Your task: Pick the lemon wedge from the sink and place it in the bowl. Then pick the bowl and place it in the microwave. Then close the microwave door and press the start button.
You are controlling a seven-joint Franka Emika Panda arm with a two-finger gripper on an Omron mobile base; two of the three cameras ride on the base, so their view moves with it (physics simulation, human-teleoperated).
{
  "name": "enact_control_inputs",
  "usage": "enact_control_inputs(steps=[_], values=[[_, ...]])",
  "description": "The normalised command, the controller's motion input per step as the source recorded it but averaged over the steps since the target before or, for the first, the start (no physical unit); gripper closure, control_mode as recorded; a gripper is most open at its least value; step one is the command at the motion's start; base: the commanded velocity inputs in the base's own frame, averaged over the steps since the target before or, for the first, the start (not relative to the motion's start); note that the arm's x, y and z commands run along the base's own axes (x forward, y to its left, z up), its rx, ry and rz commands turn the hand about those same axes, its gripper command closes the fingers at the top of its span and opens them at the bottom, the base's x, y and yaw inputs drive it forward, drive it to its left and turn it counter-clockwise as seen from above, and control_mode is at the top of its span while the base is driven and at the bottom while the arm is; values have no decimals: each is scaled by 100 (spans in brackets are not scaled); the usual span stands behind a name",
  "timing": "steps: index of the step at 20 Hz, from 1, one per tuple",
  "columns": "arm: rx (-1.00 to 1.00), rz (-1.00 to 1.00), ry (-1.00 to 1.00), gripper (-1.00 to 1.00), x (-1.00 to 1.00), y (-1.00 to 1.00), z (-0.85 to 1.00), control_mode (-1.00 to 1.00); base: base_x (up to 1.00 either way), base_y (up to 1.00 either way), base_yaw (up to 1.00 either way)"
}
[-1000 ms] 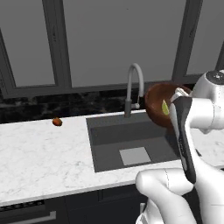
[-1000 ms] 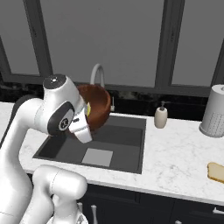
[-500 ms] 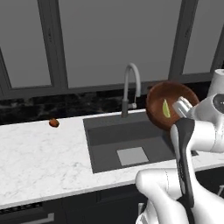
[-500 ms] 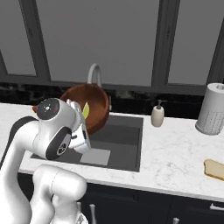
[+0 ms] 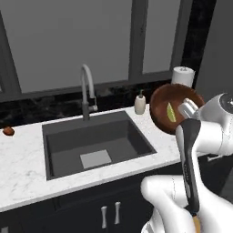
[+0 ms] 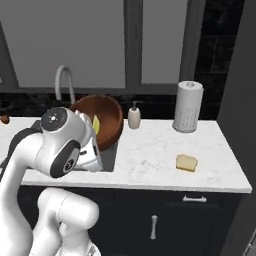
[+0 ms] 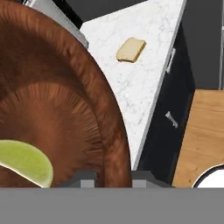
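1. From the left, the bowl (image 5: 175,108) hangs tilted in the air right of the sink (image 5: 93,144), the lemon wedge (image 5: 171,112) inside it.
2. From the right, a bread slice (image 6: 186,162) lies on the counter (image 6: 160,155) near a paper towel roll (image 6: 188,106).
3. The hand camera shows the gripper (image 7: 113,177) clamped on the bowl's rim.

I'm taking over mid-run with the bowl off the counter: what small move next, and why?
Probably keep the grip and carry the bowl level toward the microwave. The gripper pinches its rim, the lemon wedge lies inside, and the bowl hangs tilted above the counter right of the sink, so a jerk could spill it.
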Motion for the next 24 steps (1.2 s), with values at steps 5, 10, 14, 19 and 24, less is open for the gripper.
enact_control_inputs(steps=[5, 10, 14, 19, 24], values=[[0, 0, 0, 100, 0, 0, 0, 100, -33, -38, -74], [0, 0, 0, 100, 0, 0, 0, 100, -2, 0, -96], [0, 0, 0, 100, 0, 0, 0, 100, -1, 0, -96], [0, 0, 0, 100, 0, 0, 0, 100, 0, 0, -97], [0, 0, 0, 100, 0, 0, 0, 100, 0, 0, -100]])
